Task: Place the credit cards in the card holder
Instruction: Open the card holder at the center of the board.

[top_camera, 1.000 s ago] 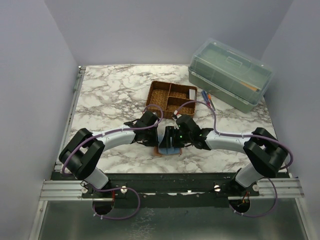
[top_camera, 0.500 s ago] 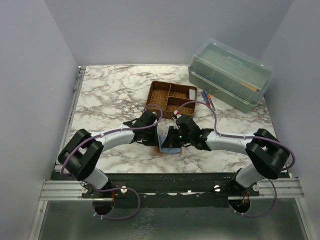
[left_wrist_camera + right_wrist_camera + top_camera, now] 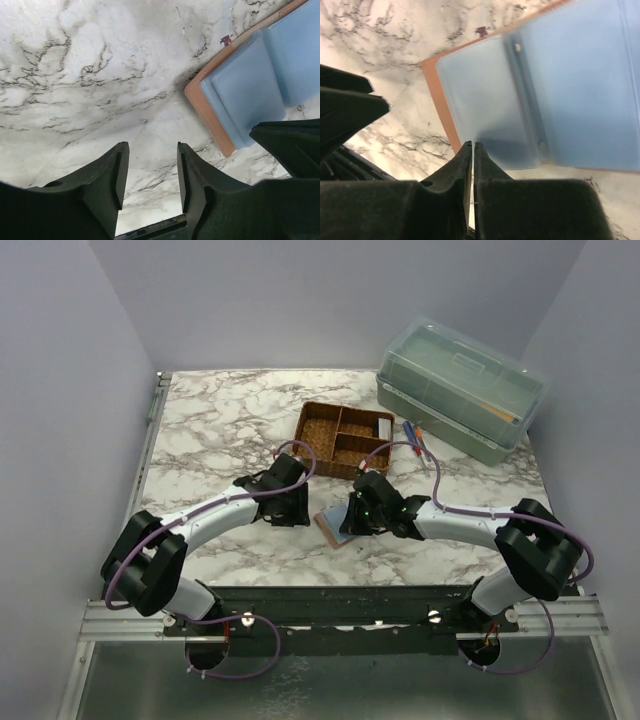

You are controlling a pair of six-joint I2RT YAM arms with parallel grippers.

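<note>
Card holder [image 3: 530, 95] is laid open on marble table [image 3: 75, 75]. Left gripper [image 3: 150, 150] is held apart, empty, beside it. Right gripper [image 3: 472, 146] is pressed together at its pocket edge.

one card holder [image 3: 335, 526], one tray [image 3: 301, 430], one box [image 3: 460, 385], two pens [image 3: 416, 439]

Brown woven divided tray [image 3: 318, 430] sits on the marbled white-grey table [image 3: 210, 425]. Small white item [image 3: 384, 427] in the tray's right compartment, not identifiable. Red and blue pens [image 3: 415, 438] just right of the tray. Translucent green lidded box [image 3: 460, 388] further right, behind the pens.
</note>
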